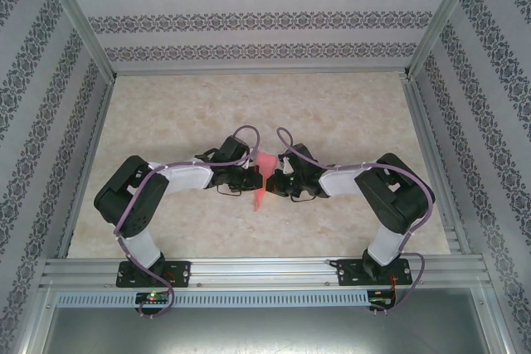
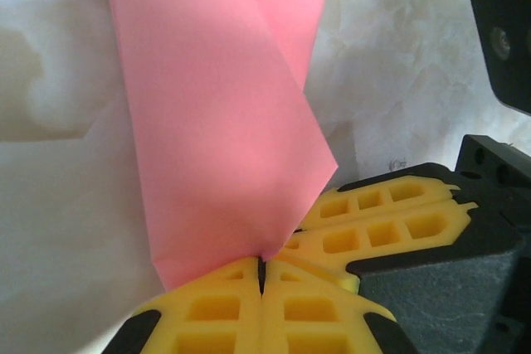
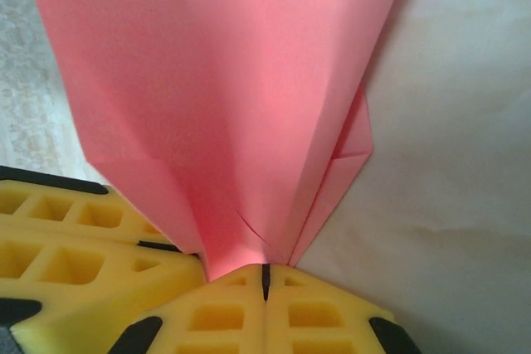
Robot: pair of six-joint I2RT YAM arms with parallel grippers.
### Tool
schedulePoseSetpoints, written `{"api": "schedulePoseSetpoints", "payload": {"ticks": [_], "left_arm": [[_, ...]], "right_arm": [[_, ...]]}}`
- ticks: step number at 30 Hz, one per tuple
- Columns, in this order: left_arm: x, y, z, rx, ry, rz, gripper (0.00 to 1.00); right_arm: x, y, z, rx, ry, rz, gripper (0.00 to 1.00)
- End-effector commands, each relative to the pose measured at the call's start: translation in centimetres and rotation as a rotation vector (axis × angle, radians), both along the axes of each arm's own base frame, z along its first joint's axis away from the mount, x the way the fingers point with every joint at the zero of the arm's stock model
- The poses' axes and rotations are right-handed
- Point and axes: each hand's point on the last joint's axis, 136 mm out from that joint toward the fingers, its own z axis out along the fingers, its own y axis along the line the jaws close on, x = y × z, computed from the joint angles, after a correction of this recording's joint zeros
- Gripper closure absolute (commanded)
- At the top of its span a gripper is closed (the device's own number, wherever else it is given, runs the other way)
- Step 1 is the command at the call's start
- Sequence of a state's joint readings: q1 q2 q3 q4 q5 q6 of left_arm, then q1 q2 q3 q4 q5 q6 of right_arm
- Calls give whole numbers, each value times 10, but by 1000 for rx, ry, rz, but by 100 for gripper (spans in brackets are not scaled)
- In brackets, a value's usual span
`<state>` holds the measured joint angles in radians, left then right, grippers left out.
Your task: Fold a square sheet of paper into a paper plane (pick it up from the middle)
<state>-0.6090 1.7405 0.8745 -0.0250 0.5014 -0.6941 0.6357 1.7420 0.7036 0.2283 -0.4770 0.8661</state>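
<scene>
Left tool (image 2: 261, 275) and right tool (image 3: 265, 275) were both clamped on the folded paper (image 1: 263, 173), tips almost meeting, over the middle of the desk (image 1: 166, 122). To do this crease well: pinch evenly, pull the ridge straight, don't twist or tear the thin sheet. Paper's long axis ran near-far. Its narrow end seemingly pointed near, though the top view was small.

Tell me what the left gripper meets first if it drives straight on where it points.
The paper it is shut on, which runs straight ahead of the left gripper. Behind that likely the table, depth unclear; the right gripper sits off to one side.
</scene>
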Motion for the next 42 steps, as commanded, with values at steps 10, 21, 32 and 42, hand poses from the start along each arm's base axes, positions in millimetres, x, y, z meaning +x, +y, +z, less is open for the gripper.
{"api": "schedulePoseSetpoints", "payload": {"ticks": [10, 21, 32, 42], "left_arm": [[1, -20, -3, -57, 12, -44, 100], [-2, -15, -7, -20, 4, -71, 100], [-4, -15, -7, 5, -20, -128, 100], [-7, -19, -13, 20, -14, -162, 100]], "right_arm": [[3, -4, -6, 28, 4, -28, 95], [14, -14, 15, 54, -37, -60, 95], [31, -24, 26, 58, -61, -62, 90], [41, -16, 42, 140, -89, -41, 78]]}}
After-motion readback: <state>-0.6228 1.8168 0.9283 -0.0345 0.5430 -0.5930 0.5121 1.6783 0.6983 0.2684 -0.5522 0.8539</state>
